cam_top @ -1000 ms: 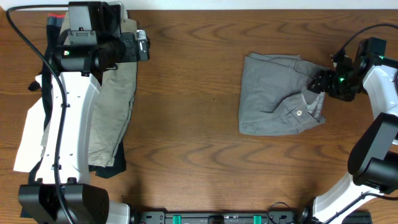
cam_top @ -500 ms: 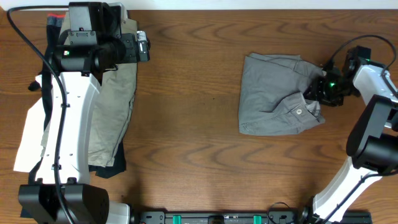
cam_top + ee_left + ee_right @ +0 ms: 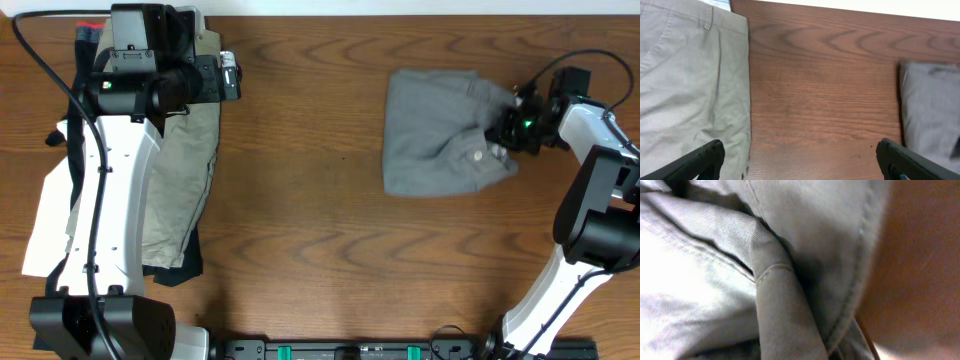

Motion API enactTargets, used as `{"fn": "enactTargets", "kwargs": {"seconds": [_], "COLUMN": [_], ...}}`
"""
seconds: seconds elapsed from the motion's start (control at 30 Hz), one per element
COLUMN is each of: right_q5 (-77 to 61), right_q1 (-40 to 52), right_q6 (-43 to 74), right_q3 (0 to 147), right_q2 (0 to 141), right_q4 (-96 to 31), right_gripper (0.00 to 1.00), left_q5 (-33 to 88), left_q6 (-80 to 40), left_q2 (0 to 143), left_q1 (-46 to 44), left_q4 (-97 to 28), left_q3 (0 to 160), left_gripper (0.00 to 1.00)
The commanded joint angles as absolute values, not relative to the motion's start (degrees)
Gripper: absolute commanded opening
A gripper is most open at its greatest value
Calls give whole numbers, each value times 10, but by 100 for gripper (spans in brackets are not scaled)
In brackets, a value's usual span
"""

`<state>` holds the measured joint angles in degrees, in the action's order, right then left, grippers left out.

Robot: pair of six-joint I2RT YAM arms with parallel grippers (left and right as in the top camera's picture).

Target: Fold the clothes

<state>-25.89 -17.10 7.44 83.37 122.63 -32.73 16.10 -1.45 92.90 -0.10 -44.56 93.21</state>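
Overhead, the right fingers sit at the edge of the grey shorts, which lie bunched just beyond them. Those fingers are clenched on the cloth. The left fingers hang released, spread wide above tan shorts. All rests on a brown wood-grain desk.

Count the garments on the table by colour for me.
Grey shorts: 1
Khaki shorts: 1
Black garment: 1
White garment: 1
Total: 4 that I can make out; the left arm hides part of the pile.
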Motion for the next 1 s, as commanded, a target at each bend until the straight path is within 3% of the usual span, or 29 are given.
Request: {"fn": "enactTargets", "kwargs": {"seconds": [0.0,0.17,0.37,0.73,0.97], "right_q5": [-225,-94,66,90,90], "right_q1": [-198,-218,-250,-286,-278], "right_q6": [189,353,542,818,780], "right_q3": [834,834,834,810,799], "right_q2": [1239,1239,1239,1239,1239], "right_q4": [-256,-147,-163,-169,-101], "right_gripper": [1,1,2,1,2], "left_q5": [156,156,156,156,156], "left_q6": [-11,-12,-14,-14,-15], "left_q2": [940,944,944,944,944], "left_q1": [1,1,1,1,1], "left_q4": [-445,-445,-445,-442,-438], "left_q3": [928,928,928,928,928], "left_gripper": [98,98,98,98,98]}}
